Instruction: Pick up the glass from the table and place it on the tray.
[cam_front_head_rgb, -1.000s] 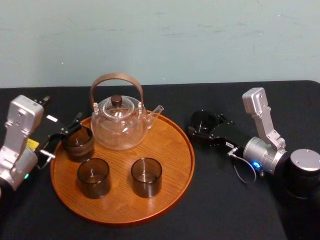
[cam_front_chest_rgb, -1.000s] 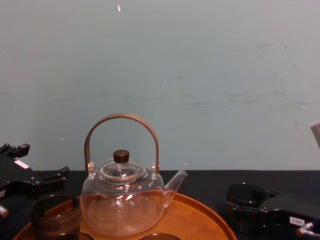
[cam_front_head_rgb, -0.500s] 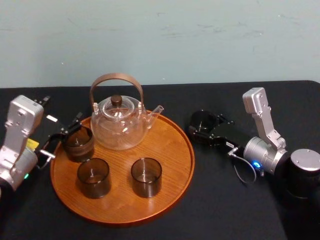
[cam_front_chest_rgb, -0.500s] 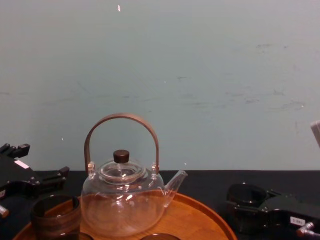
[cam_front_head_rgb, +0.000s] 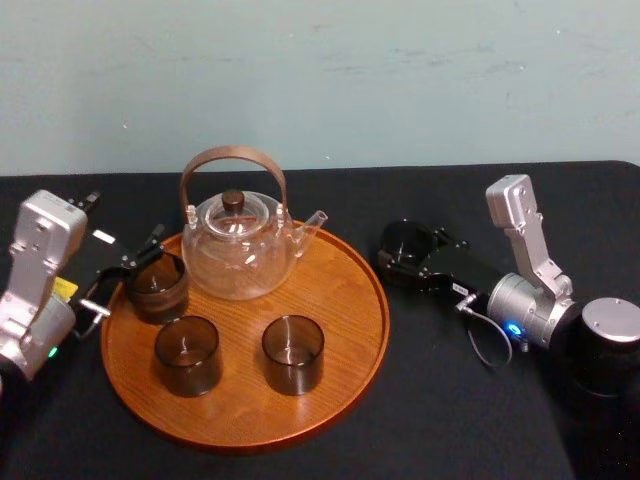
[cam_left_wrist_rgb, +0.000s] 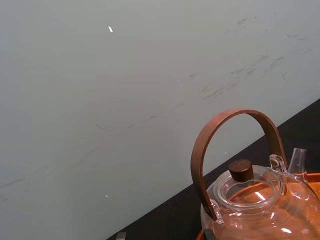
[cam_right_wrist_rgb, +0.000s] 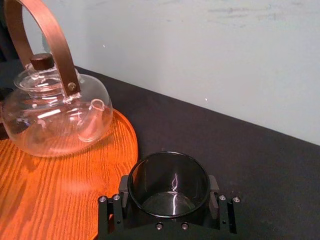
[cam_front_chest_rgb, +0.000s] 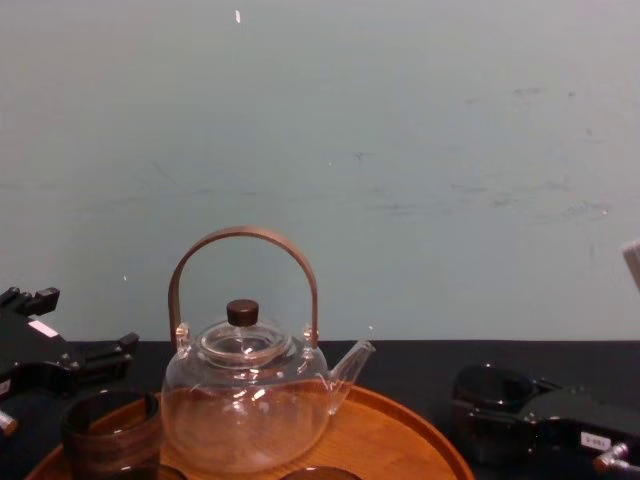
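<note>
Black table (cam_front_head_rgb: 450, 400), glass (cam_right_wrist_rgb: 167, 186) in right pincer's (cam_front_head_rgb: 411, 256) grip beside tray (cam_front_head_rgb: 340, 300)

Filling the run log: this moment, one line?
right gripper: shut on glass | glass: on table beside tray | left gripper: at tray's left

The silver right arm (cam_front_head_rgb: 528, 270) has a blue light (cam_front_head_rgb: 512, 328) and a thin cable (cam_front_head_rgb: 482, 345). The left arm (cam_front_head_rgb: 35, 275) is silver too. The black right gripper (cam_right_wrist_rgb: 169, 191) has small screws (cam_right_wrist_rgb: 102, 199).

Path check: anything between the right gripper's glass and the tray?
Nothing visible. The glass, at the right gripper, lies beside the tray; only bare black cloth lies between them. Left gripper sits across the tray.
</note>
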